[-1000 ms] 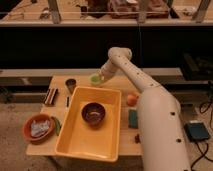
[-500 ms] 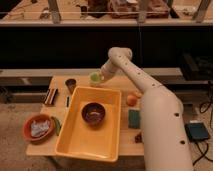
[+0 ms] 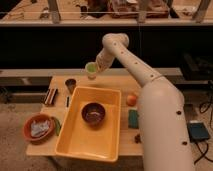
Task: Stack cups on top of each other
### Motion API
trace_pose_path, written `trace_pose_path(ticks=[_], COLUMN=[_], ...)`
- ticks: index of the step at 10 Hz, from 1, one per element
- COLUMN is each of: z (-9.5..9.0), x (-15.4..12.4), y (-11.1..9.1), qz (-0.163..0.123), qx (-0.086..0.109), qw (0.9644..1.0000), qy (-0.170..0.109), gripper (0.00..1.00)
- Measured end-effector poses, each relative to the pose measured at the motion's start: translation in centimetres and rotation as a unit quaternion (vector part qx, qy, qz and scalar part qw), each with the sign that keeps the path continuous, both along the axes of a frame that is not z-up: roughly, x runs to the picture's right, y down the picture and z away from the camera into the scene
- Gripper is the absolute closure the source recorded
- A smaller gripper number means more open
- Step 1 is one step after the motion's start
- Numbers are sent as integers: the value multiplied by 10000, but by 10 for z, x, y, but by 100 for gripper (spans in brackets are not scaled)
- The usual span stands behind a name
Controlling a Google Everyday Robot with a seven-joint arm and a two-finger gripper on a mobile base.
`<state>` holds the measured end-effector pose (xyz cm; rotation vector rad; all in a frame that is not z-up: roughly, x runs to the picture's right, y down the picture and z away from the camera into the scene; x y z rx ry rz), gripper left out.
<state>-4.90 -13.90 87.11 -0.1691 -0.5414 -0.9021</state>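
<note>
Hand (image 3: pixel 97 67): closed around light green cup (image 3: pixel 90 70), held upright, clear of the counter (image 3: pixel 57 82), likely for carrying; dark grey-brown cup (image 3: pixel 70 84) stands below-left of hand, probable stacking target; yellow tray (image 3: pixel 75 142) below hand.

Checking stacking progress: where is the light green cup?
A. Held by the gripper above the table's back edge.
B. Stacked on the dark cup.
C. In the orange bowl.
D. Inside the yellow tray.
A: the gripper holds the light green cup off the table near its back edge, apart from the dark cup standing beside the yellow tray.
</note>
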Motion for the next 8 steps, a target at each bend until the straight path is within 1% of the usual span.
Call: trace_pose_path(ticks=[2,4,6,7,8], z=[-10,-19,-25,-27,-28], x=[-30,-63,-90,-104,-111], y=[-12,-24,-27,-25,-22], qz=[-194,-374,-520,-628,-711], qx=[146,277,331,327,307], qw=[9996,9985,9971,9960,9951], qy=[-115,-290,-445,-550,-622], gripper=[100,100,100,100,100])
